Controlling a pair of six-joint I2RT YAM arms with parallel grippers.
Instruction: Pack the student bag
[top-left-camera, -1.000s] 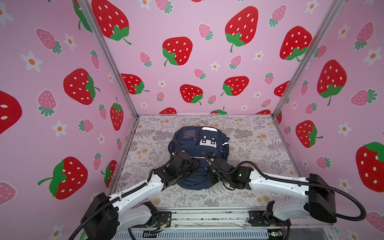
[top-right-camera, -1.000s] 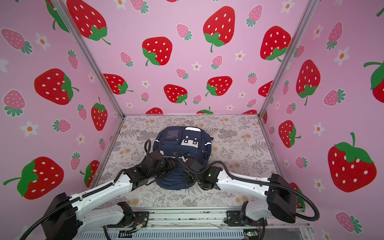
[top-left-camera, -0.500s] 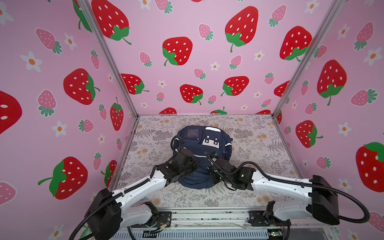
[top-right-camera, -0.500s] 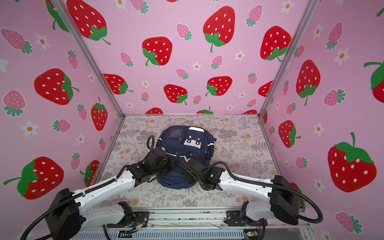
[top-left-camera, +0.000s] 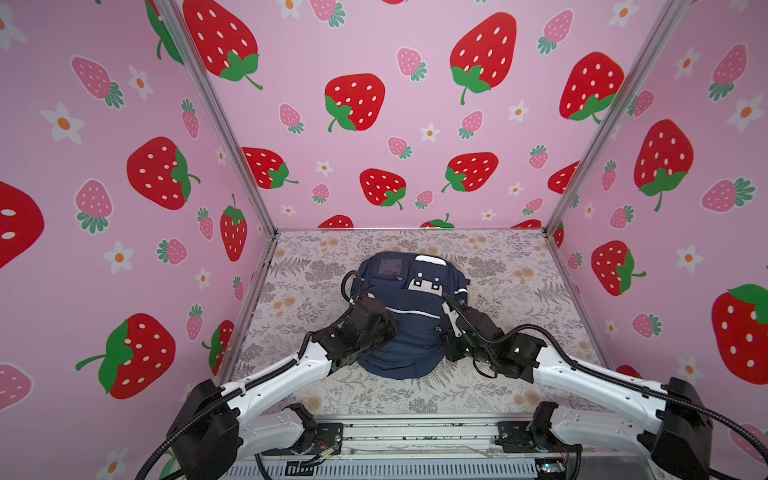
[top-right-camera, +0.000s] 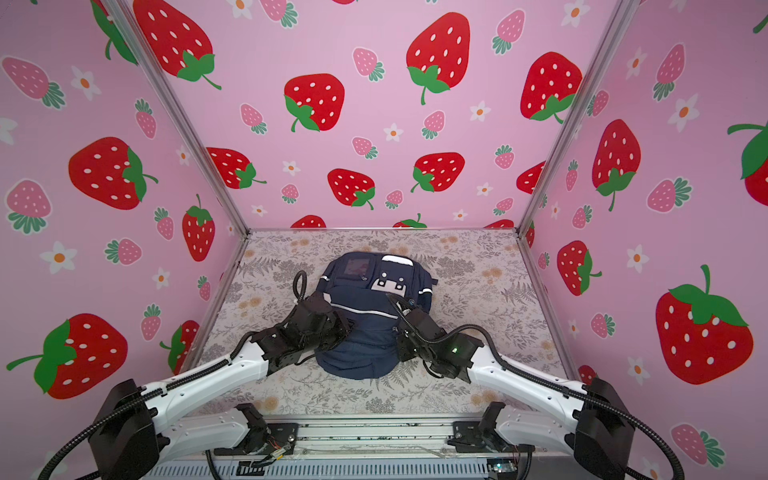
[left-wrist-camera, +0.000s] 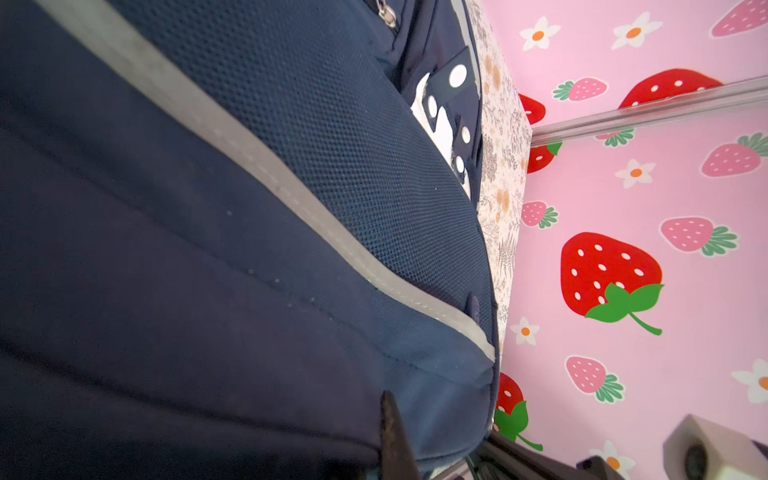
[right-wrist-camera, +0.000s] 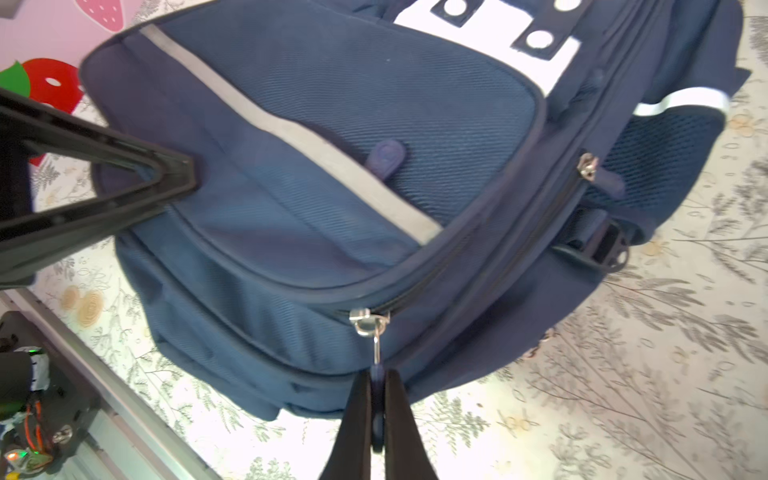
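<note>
Navy student bag (top-left-camera: 415, 332) flat, face up

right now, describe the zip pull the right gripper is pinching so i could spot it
Find the navy student bag on the floral table. On its side facing the right arm sits a silver slider. The zip pull hanging from it is clamped in the right gripper, unlike the free slider farther along.
</note>
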